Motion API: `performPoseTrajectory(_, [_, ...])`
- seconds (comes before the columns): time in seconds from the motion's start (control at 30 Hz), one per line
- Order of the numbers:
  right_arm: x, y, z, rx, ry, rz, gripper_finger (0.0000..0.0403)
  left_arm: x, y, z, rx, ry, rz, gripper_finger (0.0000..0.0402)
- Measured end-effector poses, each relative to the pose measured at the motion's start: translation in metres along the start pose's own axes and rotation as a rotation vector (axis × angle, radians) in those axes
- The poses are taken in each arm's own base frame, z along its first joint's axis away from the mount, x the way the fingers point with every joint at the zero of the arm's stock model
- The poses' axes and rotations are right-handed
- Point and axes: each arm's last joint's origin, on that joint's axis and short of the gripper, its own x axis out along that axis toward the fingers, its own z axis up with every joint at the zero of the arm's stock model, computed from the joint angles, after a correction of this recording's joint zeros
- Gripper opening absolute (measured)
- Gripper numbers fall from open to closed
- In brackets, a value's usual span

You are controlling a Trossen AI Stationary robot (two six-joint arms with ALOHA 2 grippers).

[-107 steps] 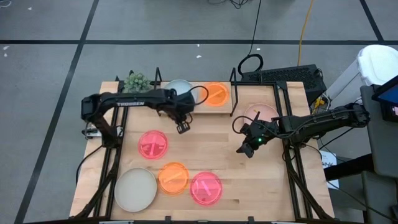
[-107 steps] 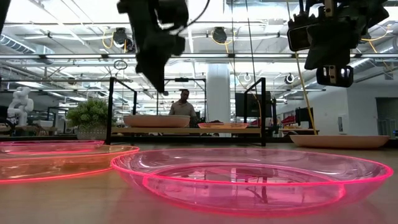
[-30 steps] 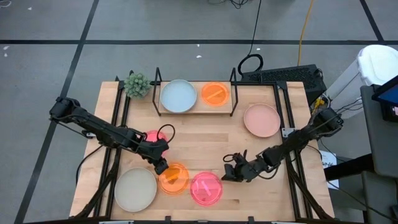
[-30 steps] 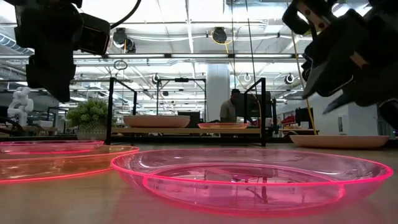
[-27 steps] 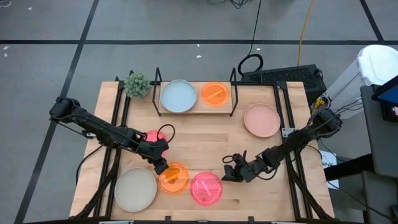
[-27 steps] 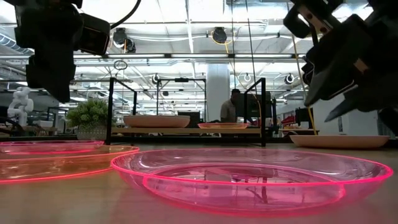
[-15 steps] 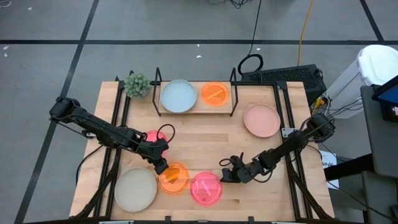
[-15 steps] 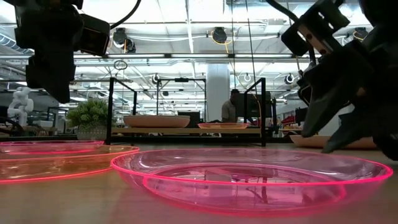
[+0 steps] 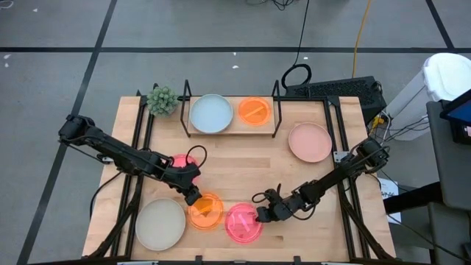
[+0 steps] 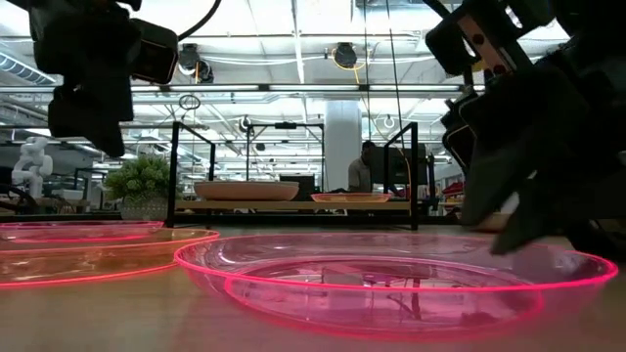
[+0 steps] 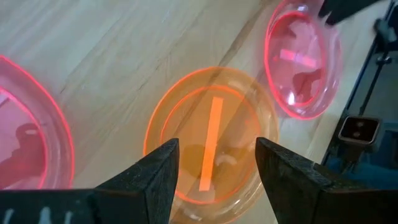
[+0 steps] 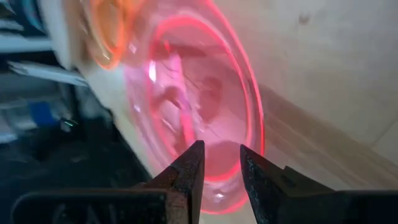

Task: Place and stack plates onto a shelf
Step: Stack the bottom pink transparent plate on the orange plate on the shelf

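My left gripper [image 9: 193, 199] hangs open over the far-left edge of a neon orange plate [image 11: 208, 134] that lies flat on the table, with nothing between its fingers. My right gripper [image 12: 221, 180] is low at the right rim of a neon pink plate [image 9: 241, 223], its fingers a narrow gap apart. A second neon pink plate [image 9: 180, 166] lies under the left arm. A cream plate [image 9: 160, 224] lies at the near left and a pale pink plate [image 9: 309, 142] at the far right. On the shelf [image 9: 234, 126] rest a light blue plate [image 9: 211, 114] and an orange plate [image 9: 255, 110]. My right gripper comes slanting down from the table's right to the neon pink plate's right rim [image 12: 252, 146]. The rim runs into the narrow gap between the fingers. Whether they touch it I cannot tell. The plate lies flat on the table.
A small potted plant [image 9: 161, 98] stands at the far left corner beside the shelf. Bare wood lies in the table's middle between the shelf and the near plates. Black frame rails [image 9: 346, 199] run along both sides of the table.
My right gripper has sunk and moved toward the table's left, up to the neon pink plate's right rim, rolling at the wrist as it went. The plates have not moved.
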Motion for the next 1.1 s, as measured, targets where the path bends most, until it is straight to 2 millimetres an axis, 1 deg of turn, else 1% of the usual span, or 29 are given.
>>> performPoseTrajectory(0.07, [0.002, 0.003, 0.000, -0.022, 0.017, -0.030, 0.0089, 0.000, 0.000, 0.000, -0.008, -0.009, -0.001, 0.0216])
performPoseTrajectory(0.2, [0.001, 0.004, 0.001, -0.044, 0.016, -0.031, 0.0089, 0.000, -0.001, 0.001, -0.011, -0.018, -0.004, 0.0216])
performPoseTrajectory(0.43, [-0.006, 0.011, 0.000, -0.027, 0.020, -0.004, 0.0089, 0.000, -0.001, 0.001, -0.016, -0.018, -0.004, 0.0216])
performPoseTrajectory(0.5, [-0.011, 0.014, 0.000, -0.012, 0.018, -0.006, 0.0089, 0.000, -0.001, 0.001, -0.017, -0.018, -0.004, 0.0216])
performPoseTrajectory(0.6, [-0.021, 0.014, 0.000, -0.008, 0.007, -0.052, 0.0089, 0.000, -0.001, 0.001, -0.017, -0.019, -0.007, 0.0216])
performPoseTrajectory(0.7, [-0.035, 0.013, 0.002, -0.007, -0.007, -0.130, 0.0089, 0.000, -0.002, 0.001, -0.016, -0.022, -0.013, 0.0216])
performPoseTrajectory(0.8, [-0.044, 0.010, 0.003, 0.000, -0.024, -0.204, 0.0089, 0.000, -0.002, 0.001, -0.006, -0.023, -0.015, 0.0216])
performPoseTrajectory(0.93, [-0.042, 0.006, 0.004, -0.005, -0.027, -0.229, 0.0089, 0.000, -0.002, 0.002, -0.008, -0.026, -0.020, 0.0216])
performPoseTrajectory(1.03, [-0.032, 0.001, 0.005, 0.004, -0.024, -0.204, 0.0089, 0.000, -0.003, 0.001, -0.008, -0.026, -0.021, 0.0216])
performPoseTrajectory(1.1, [-0.024, 0.002, 0.006, 0.013, -0.017, -0.160, 0.0089, 0.000, -0.003, 0.001, -0.008, -0.026, -0.020, 0.0216])
